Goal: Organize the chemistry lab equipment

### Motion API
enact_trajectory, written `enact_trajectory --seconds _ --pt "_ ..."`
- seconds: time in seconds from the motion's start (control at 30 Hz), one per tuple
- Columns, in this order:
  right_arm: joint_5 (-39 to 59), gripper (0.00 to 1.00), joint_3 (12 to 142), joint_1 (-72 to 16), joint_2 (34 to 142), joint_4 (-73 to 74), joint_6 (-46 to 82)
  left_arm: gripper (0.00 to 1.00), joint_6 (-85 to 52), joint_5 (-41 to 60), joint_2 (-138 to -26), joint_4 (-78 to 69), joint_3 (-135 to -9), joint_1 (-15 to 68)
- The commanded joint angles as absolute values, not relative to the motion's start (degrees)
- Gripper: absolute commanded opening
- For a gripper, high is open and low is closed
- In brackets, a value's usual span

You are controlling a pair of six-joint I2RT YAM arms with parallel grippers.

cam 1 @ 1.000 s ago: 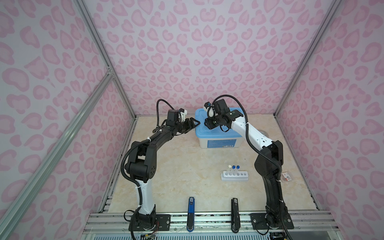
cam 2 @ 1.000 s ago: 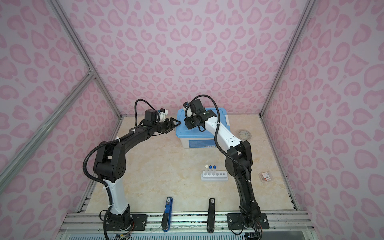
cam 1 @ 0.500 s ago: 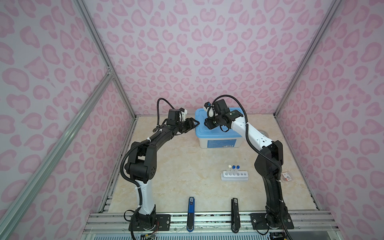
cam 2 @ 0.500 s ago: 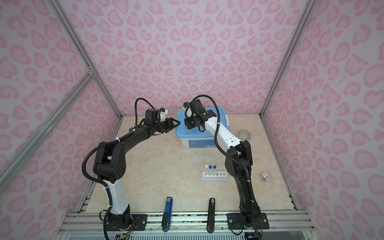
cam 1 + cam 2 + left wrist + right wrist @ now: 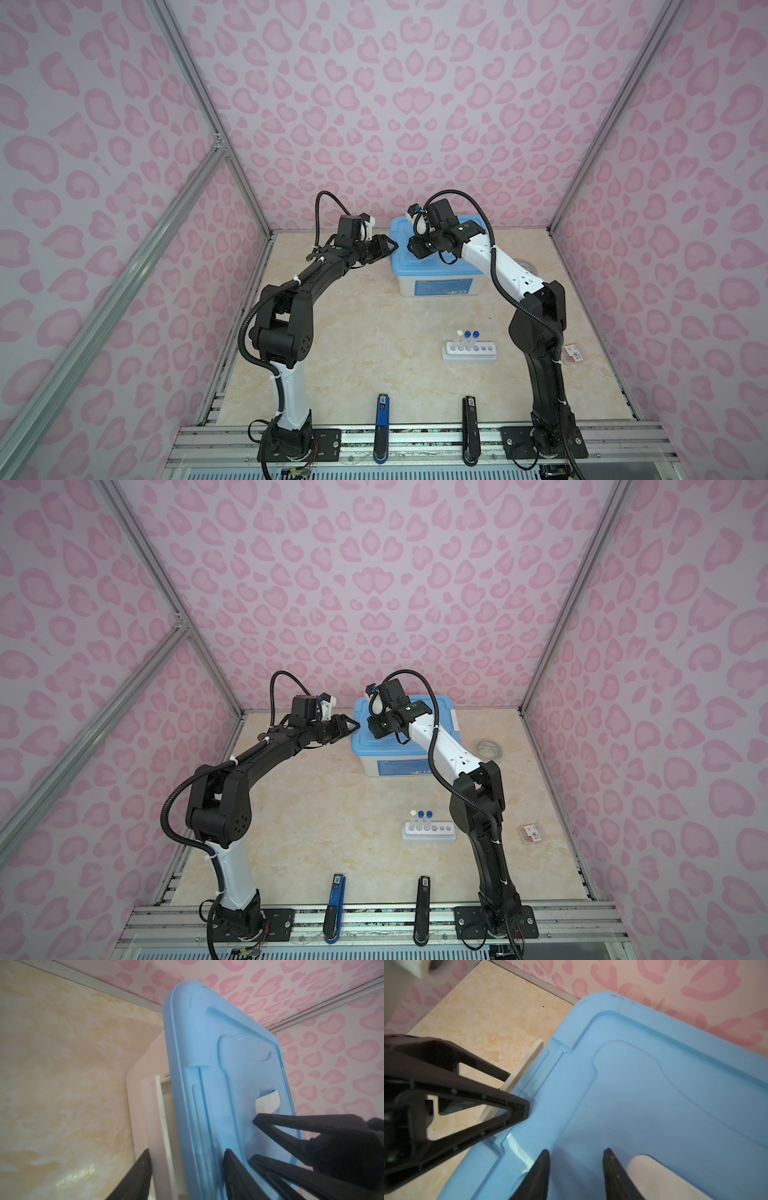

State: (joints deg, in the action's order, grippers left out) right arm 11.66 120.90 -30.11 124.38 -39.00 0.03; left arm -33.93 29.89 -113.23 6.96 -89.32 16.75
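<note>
A white six-hole rack (image 5: pixel 469 353) (image 5: pixel 429 833) stands at the front right. It holds three thin clear tubes (image 5: pixel 467 338) (image 5: pixel 420 818), one white-capped and two blue-capped. Both grippers are far from it, at a white box with a blue lid (image 5: pixel 415 268) (image 5: pixel 374 750) at the back. My left gripper (image 5: pixel 392 247) (image 5: pixel 187 1151) (image 5: pixel 518 1093) is open. One finger lies on top of the lid's left rim and the other against the white flap below it. My right gripper (image 5: pixel 413 249) (image 5: pixel 576 1150) (image 5: pixel 253 1139) is open, tips down on the lid, nothing between them.
A clear tape roll (image 5: pixel 489 749) lies right of the box. A small packet (image 5: pixel 572 354) sits near the right wall. A blue tool (image 5: pixel 382 415) and a black tool (image 5: pixel 469 415) rest at the front rail. Pink walls close in on three sides.
The left gripper's jaws have narrowed around the lid's left rim. The left wrist has risen slightly, the right arm has not visibly shifted, and the right gripper's gap is the same.
</note>
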Motion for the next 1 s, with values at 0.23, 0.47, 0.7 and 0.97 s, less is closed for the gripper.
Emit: enact_trajectory --seconds 0.23,0.47,0.7,0.97 --pt "12.5 0.43 120.6 -30.4 125.2 -41.7 0.5 0.56 -30.5 29.8 -111.4 9.3 -91.6 17.8" --pt "12.5 0.43 120.8 -30.5 125.3 -41.8 0.4 0.55 -30.1 29.2 -111.5 10.0 -92.2 17.9" --pt "12.5 0.43 121.0 -30.4 125.4 -41.8 0.3 0.55 -28.9 28.1 -111.6 11.7 -93.5 17.9" --pt "12.4 0.43 121.1 -30.4 125.5 -41.8 0.3 0.54 -28.7 27.7 -113.1 12.2 -94.2 18.2"
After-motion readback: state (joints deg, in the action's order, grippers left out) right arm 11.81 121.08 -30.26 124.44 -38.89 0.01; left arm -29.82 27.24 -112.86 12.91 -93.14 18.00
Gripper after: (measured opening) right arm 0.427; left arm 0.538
